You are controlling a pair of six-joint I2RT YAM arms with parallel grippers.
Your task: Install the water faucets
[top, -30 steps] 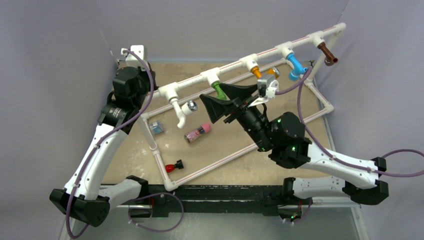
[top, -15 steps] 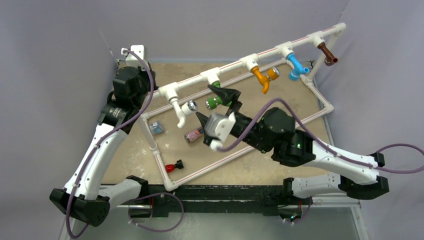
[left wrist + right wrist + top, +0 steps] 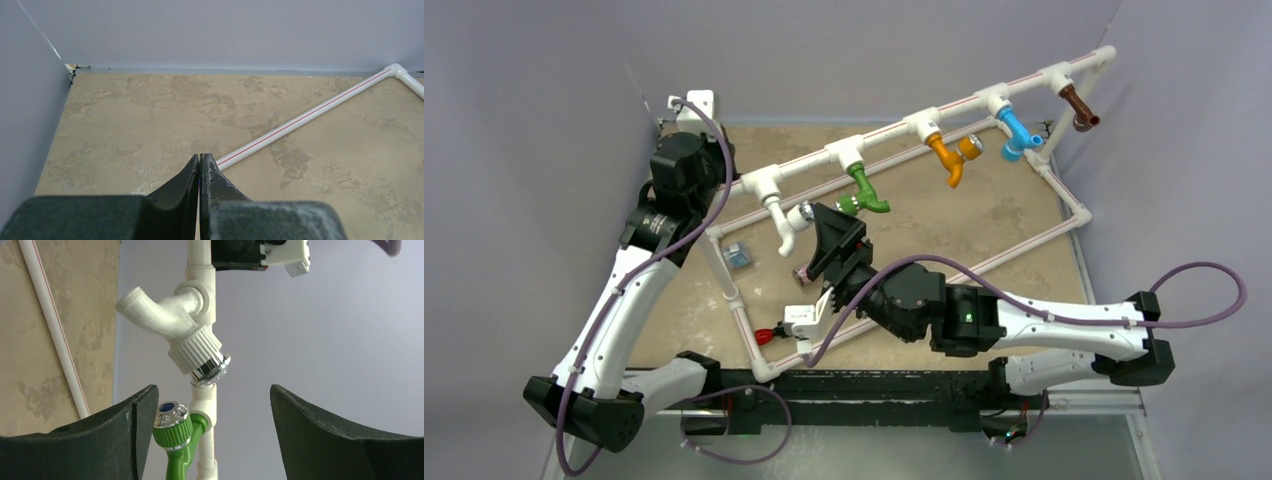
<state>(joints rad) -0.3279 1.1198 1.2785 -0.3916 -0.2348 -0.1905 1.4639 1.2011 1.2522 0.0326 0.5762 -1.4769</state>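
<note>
The left arm [image 3: 639, 290] rises from its base at the near left corner of the bench [image 3: 125, 115]. Its elbow is folded low at the base and its long white forearm slants up toward the far left, where the dark wrist joints bend inward. The left claw [image 3: 200, 156] is closed, its two black fingers pressed flat together with the tips touching, pointing forward and slightly down. The right arm [image 3: 1064, 325] stretches low and nearly level from its base at the near right, reaching leftward across the near edge. Its wrist [image 3: 909, 300] angles toward the far side. The right claw [image 3: 832, 240] points away from the bases, its fingers [image 3: 125, 430] spread wide apart.
</note>
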